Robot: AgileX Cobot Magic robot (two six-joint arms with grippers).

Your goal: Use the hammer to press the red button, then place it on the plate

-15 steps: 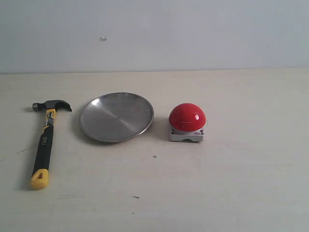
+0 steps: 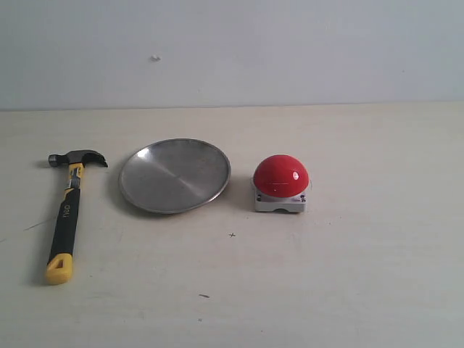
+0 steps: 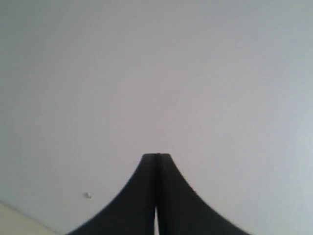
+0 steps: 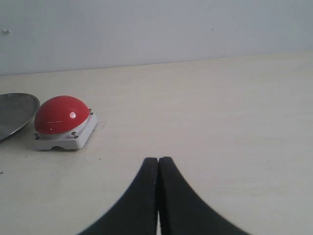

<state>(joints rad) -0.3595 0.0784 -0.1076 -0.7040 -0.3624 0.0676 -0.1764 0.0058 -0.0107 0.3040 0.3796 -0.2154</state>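
The hammer (image 2: 67, 214) lies flat at the table's left, dark head toward the wall, yellow end toward the front. The silver plate (image 2: 175, 175) sits just right of it. Right of the plate stands the red button (image 2: 280, 176) on its grey base, also seen in the right wrist view as the red button (image 4: 61, 115) beside the plate's rim (image 4: 17, 111). My left gripper (image 3: 156, 155) is shut and empty, facing the bare wall. My right gripper (image 4: 158, 159) is shut and empty above the table, well away from the button. Neither arm shows in the exterior view.
A pale wooden table (image 2: 362, 275) meets a plain grey-white wall (image 2: 290, 51) behind the objects. A small mark (image 2: 155, 58) sits on the wall. Tiny dark specks (image 2: 232, 234) dot the tabletop in front of the plate.
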